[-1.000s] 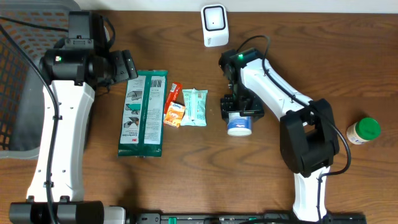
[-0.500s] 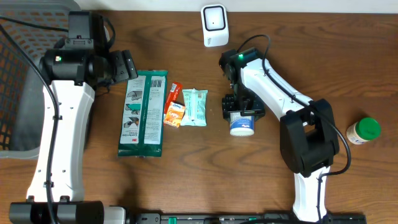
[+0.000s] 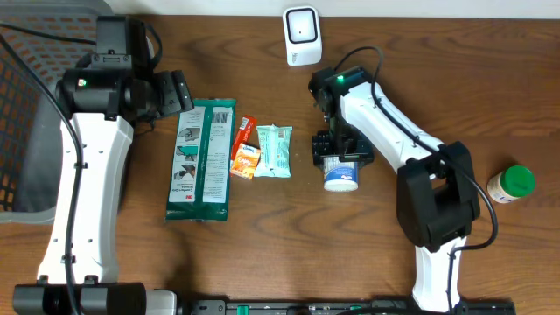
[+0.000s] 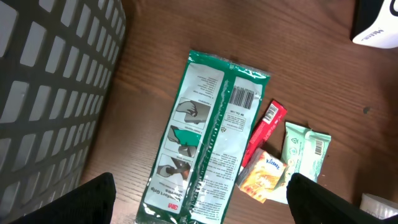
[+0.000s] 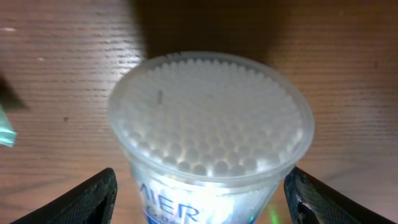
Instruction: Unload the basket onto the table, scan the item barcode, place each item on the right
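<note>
I take the tub of cotton swabs (image 3: pixel 339 175) as the item up for scanning. It lies on its side on the counter (image 3: pixel 455 61), out in front of the scanner (image 3: pixel 301 35) and slightly to the robot's right of it, well apart from its window.

The right end effector (image 3: pixel 339 161) hangs over the tub. In the wrist view it (image 5: pixel 202 198) is spread wide with one finger on each side of the clear lid, and a thin strip of wood shows between each finger and the tub wall. I judge this as straddling, not yet gripping. The left end effector (image 4: pixel 202 202) is also spread and holds nothing. It hovers over the green packet (image 4: pixel 208 140), which lies farther from the scanner on the robot's left.

So the step in hand is the pick-up, with the scan itself not yet started. Next I would press the fingers against the tub wall below the lid rim, lift straight up, and carry it toward the scanner. I can't see a barcode from either camera. Only blue lettering shows on the side, so I expect to have to rotate the tub until the code faces the window. The wall looks smooth and round, so a light squeeze could let it twist.
</note>
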`<state>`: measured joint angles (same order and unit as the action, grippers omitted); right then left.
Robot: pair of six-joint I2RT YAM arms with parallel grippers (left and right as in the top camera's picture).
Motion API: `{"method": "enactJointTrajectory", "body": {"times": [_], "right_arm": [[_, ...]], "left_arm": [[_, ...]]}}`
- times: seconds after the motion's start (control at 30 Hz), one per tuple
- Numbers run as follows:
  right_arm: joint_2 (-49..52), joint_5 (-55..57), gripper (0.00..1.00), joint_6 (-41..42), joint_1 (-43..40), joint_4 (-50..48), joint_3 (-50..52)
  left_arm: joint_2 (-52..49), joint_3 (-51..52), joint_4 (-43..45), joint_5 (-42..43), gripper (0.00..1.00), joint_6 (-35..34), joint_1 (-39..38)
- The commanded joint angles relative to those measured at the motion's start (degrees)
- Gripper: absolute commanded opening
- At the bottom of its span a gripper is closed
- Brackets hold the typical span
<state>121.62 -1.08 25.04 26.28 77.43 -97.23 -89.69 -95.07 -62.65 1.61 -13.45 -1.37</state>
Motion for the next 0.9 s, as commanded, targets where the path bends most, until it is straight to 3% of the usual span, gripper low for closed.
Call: {"method": "enactJointTrajectory", "body": {"times": [0.0,0.37,0.87], "right_arm": [[-2.2,1.1,0.81,0.7,2.1,-1.7,1.9],[-9.4,3.7,0.82,3.1,3.8,-8.7,10.6],[-10.1,4.7,0.73,3.2,3.7,-14.1,15.3]], "left_arm": [[-0.4,0.1,-0.1,0.4,0.88,0.3,0.2],[-0.4,0.1,-0.1,0.4,0.88,0.3,0.2],[-0.4,0.1,-0.1,0.4,0.88,0.3,0.2]]}}
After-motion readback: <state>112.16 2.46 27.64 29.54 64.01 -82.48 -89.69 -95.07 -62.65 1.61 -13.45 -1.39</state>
